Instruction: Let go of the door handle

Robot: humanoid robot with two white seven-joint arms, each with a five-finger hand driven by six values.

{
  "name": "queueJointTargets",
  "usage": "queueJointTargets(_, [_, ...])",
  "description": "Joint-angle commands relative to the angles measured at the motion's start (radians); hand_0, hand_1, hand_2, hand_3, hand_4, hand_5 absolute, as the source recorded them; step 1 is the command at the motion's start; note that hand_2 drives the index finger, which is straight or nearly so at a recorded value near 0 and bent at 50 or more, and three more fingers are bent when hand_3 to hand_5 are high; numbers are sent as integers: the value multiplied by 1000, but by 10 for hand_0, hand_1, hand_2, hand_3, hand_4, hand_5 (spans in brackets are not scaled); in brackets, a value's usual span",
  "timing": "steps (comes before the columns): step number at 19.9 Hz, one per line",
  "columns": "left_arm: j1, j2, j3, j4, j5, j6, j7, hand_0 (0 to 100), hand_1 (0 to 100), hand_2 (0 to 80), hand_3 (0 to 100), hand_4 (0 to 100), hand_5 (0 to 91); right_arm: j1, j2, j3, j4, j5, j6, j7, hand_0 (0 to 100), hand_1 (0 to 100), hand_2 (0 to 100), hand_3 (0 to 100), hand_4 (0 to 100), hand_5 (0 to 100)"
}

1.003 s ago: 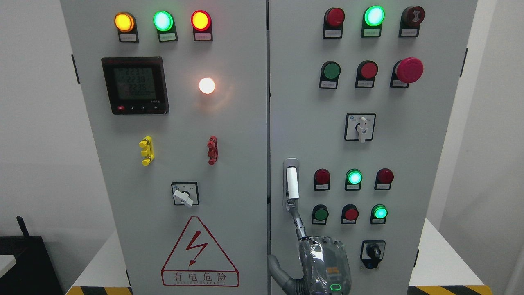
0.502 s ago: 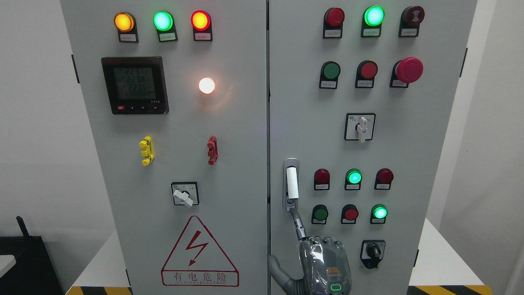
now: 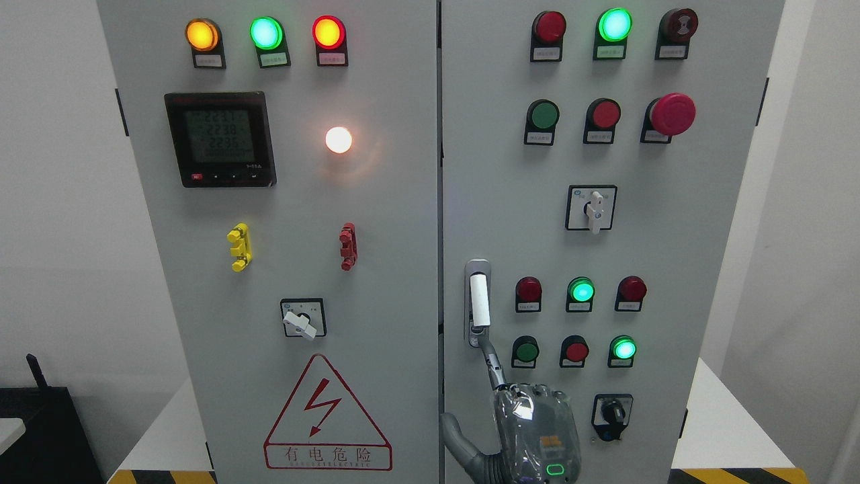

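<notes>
The door handle (image 3: 479, 302) is a white upright bar in a grey metal plate at the left edge of the cabinet's right door (image 3: 678, 222). My right hand (image 3: 532, 427) comes up from the bottom edge just below it, its back toward the camera. Its index finger (image 3: 492, 366) stretches up and left, with the tip touching the handle's lower end. The thumb (image 3: 454, 433) sticks out to the left over the seam between the doors. Nothing is wrapped in the hand. Both doors look shut. My left hand is out of view.
The right door carries several lamps and push buttons, a red mushroom stop (image 3: 672, 114) and two rotary switches (image 3: 591, 208) (image 3: 611, 413). The left door (image 3: 390, 222) has a meter (image 3: 220, 139), lamps and a warning triangle (image 3: 326, 417). White platform (image 3: 732, 417) flanks the cabinet.
My right hand has shifted a little right, tilting; its index finger stays at the handle's lower end. The view has shifted very slightly.
</notes>
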Motion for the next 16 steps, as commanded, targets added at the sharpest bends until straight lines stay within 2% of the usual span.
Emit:
queueJointTargets(1, [0, 0, 11, 17, 0, 1, 1, 120, 389, 0, 0, 0, 0, 16, -1, -2, -49, -2, -4, -31, 290, 244, 0, 1000, 1000, 998])
queueJointTargets(2, [0, 0, 11, 17, 0, -1, 1, 120, 389, 0, 0, 0, 0, 19, 0, -4, -50, -4, -6, -45, 300, 245, 79, 1000, 1000, 995])
queueJointTargets(3, [0, 0, 11, 17, 0, 1, 1, 120, 389, 0, 0, 0, 0, 21, 0, -11, -50, -9, -6, -54, 340, 252, 386, 1000, 954, 981])
queueJointTargets(5, [0, 0, 11, 17, 0, 1, 1, 120, 389, 0, 0, 0, 0, 21, 8, -25, -67, -12, -9, -56, 413, 255, 570, 1000, 879, 936])
queueJointTargets(7, [0, 0, 11, 17, 0, 1, 1, 120, 389, 0, 0, 0, 0, 15, 17, -45, -78, -13, -9, -47, 474, 183, 671, 1000, 848, 907])
queueJointTargets(9, [0, 0, 11, 17, 0, -1, 1, 120, 389, 0, 0, 0, 0, 12, 17, -51, -79, -15, -6, -36, 468, 42, 821, 1000, 889, 903])
queueJointTargets(12, [0, 0, 11, 17, 0, 1, 1, 120, 389, 0, 0, 0, 0, -2, 17, -51, -81, -15, -4, -7, 430, 0, 932, 1000, 936, 924])
queueJointTargets(13, [0, 0, 11, 17, 0, 1, 1, 120, 389, 0, 0, 0, 0, -14, 17, -54, -81, -15, -3, 4, 412, 0, 967, 1000, 985, 934])
queueJointTargets(16, [0, 0, 11, 17, 0, -1, 1, 120, 389, 0, 0, 0, 0, -33, 17, -54, -81, -13, 0, 44, 382, 0, 985, 1000, 1000, 945])
